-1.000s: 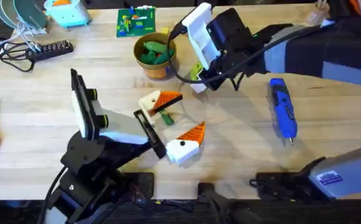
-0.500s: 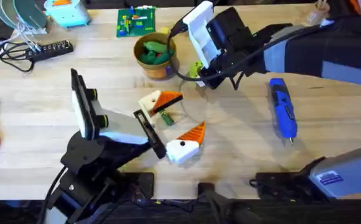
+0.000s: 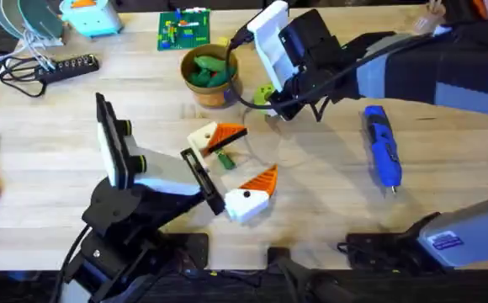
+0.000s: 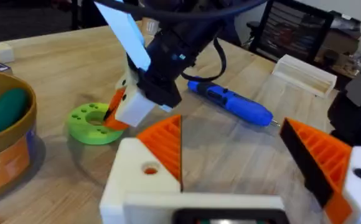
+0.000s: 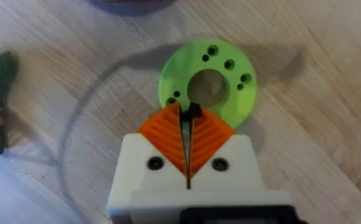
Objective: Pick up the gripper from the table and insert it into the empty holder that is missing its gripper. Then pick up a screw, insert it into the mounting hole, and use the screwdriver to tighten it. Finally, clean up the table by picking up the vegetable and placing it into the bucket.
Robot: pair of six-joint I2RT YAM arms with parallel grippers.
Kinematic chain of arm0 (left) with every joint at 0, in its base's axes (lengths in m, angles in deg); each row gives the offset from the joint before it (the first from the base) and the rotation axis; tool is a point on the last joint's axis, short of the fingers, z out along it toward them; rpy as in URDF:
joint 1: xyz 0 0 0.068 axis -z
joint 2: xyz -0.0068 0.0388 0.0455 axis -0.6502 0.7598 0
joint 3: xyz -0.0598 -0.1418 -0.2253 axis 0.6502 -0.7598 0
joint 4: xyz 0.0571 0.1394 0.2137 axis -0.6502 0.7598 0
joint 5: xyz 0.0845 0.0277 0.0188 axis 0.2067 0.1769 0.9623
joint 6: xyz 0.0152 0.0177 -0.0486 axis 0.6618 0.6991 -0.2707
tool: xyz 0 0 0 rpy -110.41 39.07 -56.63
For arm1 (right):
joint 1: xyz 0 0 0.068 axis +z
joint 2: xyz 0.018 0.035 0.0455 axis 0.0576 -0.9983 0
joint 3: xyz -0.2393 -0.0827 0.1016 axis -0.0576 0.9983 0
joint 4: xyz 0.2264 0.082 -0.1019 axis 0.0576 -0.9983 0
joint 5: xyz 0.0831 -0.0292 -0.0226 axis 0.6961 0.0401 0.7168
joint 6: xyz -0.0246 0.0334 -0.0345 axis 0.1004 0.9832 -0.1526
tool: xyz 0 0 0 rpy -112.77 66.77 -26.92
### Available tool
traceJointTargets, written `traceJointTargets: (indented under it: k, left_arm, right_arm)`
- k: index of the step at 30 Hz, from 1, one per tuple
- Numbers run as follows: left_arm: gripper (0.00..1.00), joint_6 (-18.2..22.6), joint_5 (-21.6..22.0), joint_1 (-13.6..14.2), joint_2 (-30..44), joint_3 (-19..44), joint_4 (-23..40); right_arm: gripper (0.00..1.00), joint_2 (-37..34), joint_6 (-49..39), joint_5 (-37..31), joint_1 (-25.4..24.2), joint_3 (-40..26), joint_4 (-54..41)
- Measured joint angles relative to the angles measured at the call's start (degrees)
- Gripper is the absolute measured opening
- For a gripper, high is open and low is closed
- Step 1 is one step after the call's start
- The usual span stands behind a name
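Right gripper (image 5: 187,121), jaws clamped on a small dark screw (image 5: 193,112), hovers over the lime-green perforated disc (image 5: 230,74); left gripper (image 3: 231,172) stands apart, bean-like green vegetable (image 3: 225,158) beneath its empty jaws, seemingly unbucketed.

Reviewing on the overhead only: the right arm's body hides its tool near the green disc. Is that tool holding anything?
Observer: Yes. In the right wrist view the right tool is shut, with a small dark piece, perhaps a screw, pinched at the tips of its orange pads.
Operator: Where is it over the disc?
Observer: The tips are at the rim of the big centre hole of the lime-green disc, whose ring has several small holes.
Operator: Touching it?
Observer: The left wrist view shows the orange tips low, right at the disc's top face. Whether they touch is unclear.
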Motion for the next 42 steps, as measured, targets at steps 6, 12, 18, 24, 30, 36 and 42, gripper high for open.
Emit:
traceJointTargets:
  k: [6, 12, 18, 24, 30, 36, 42]
  left_arm:
    - [0.992, 0.0, 0.0, 0.0, -0.02, 0.0, -0.02]
    - [0.993, 0.0, 0.0, 0.0, 0.0, 0.0, -0.02]
    - [0.994, 0.0, 0.0, 0.0, 0.0, 0.0, -0.02]
    - [0.993, 0.0, -0.02, 0.0, -0.02, 0.0, -0.02]
    - [0.993, 0.0, 0.0, 0.0, 0.0, 0.0, -0.02]
    - [0.993, 0.0, 0.0, 0.0, 0.0, 0.0, -0.02]
    - [0.993, 0.39, 0.0, 0.0, 0.0, 0.0, -0.02]
  right_arm:
    - [0.007, 0.03, 0.47, 0.0, 0.0, -0.42, -0.56]
    - [0.007, 2.24, 1.37, -0.15, 0.0, -1.75, -4.38]
    - [0.007, 6.74, 2.81, -0.15, 0.0, -4.96, -10.42]
    - [0.007, 12.07, 4.8, 0.57, 0.41, -9.08, -17.12]
    - [0.007, 19.01, 8.65, 6.36, 3.27, -12.57, -17.58]
    - [0.007, 22.88, 14.15, 9.05, 8.52, -13.53, -17.58]
    - [0.007, 21.92, 18.83, 10.14, 16.15, -13.53, -16.87]
